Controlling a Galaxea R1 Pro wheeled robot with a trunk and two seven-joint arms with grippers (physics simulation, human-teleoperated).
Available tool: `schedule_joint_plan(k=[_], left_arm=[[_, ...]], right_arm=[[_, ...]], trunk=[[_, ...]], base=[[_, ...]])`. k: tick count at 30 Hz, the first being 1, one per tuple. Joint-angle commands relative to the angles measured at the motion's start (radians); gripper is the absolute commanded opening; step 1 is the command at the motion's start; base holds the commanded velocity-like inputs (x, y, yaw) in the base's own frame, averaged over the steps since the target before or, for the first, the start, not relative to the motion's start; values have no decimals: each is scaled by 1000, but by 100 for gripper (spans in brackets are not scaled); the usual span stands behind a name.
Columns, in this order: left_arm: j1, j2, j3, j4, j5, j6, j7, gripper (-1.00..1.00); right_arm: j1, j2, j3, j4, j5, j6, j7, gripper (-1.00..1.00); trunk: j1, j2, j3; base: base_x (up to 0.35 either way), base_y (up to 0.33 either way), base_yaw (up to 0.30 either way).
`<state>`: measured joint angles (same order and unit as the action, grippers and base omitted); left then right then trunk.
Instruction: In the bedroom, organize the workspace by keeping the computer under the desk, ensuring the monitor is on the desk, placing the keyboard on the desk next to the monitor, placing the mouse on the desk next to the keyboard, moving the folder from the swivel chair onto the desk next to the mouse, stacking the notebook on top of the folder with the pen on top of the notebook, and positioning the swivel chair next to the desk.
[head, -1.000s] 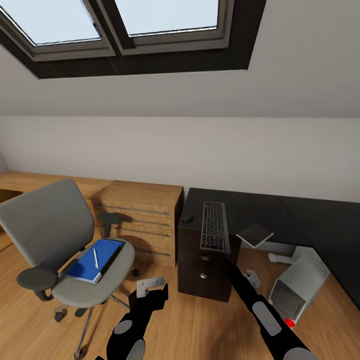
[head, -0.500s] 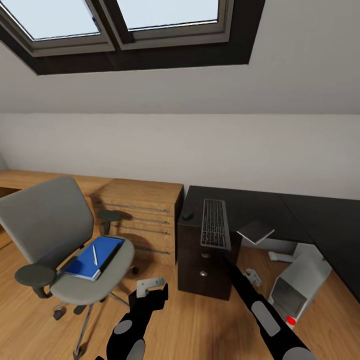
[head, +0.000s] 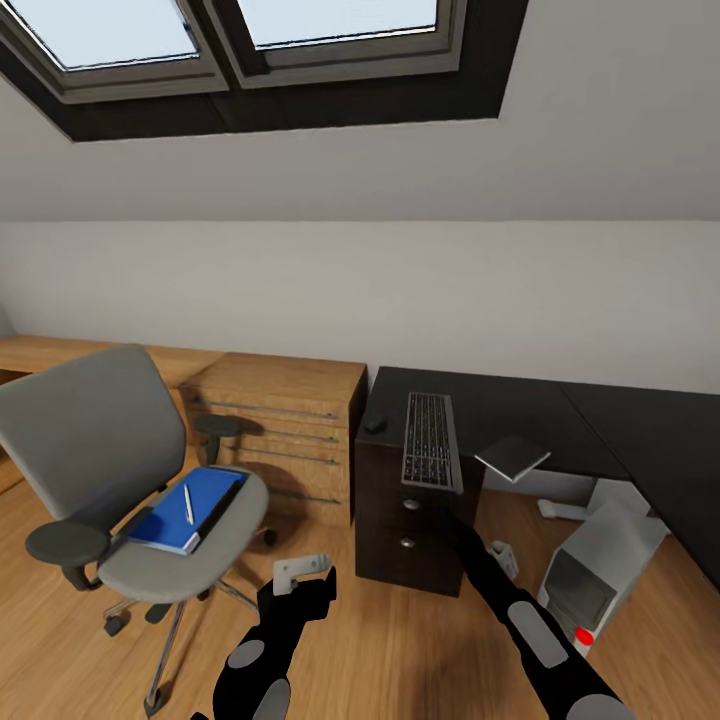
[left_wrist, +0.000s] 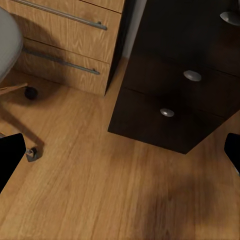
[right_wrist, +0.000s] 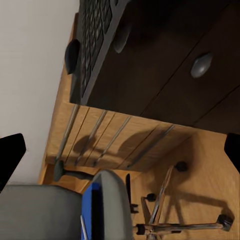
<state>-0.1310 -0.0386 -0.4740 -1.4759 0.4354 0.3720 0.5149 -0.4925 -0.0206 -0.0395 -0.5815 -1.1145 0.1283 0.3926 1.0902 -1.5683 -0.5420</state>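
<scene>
The swivel chair (head: 110, 480) stands to our left of the desk (head: 520, 415); on its seat lies the folder (head: 190, 508), long axis running away from us, ahead-left of our nearer left gripper (head: 300, 570). Both arms hang low, fingers spread wide and holding nothing.

folder (head: 187, 509) bright blue | swivel chair (head: 90, 440) grey | desk (head: 520, 420) black | pen (head: 188, 503) white
</scene>
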Motion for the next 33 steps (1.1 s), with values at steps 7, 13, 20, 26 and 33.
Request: schedule_joint_plan(k=[7, 13, 20, 26, 33], left_arm=[[-1, 0, -2, -1, 8, 2, 8, 100], [-1, 0, -3, -1, 9, 1, 8, 100], [-1, 0, -3, -1, 9, 1, 8, 100], [-1, 0, -3, -1, 9, 1, 8, 100], [-1, -1, -4, -1, 11, 2, 45, 100]], right_arm=[[0, -1, -6, -2, -58, 21, 4, 100], [0, 2, -6, -24, -70, 23, 5, 100], [0, 3, -13, -91, -72, 23, 5, 100], [0, 1, -21, -114, -73, 24, 5, 100], [0, -1, -22, -124, -73, 24, 5, 100]], trunk=[[27, -50, -23], [50, -92, -42], [77, -141, -64], [100, -183, -83], [127, -232, -105]], base=[[0, 0, 0], [0, 0, 0], [0, 0, 0], [0, 0, 0], [0, 0, 0]])
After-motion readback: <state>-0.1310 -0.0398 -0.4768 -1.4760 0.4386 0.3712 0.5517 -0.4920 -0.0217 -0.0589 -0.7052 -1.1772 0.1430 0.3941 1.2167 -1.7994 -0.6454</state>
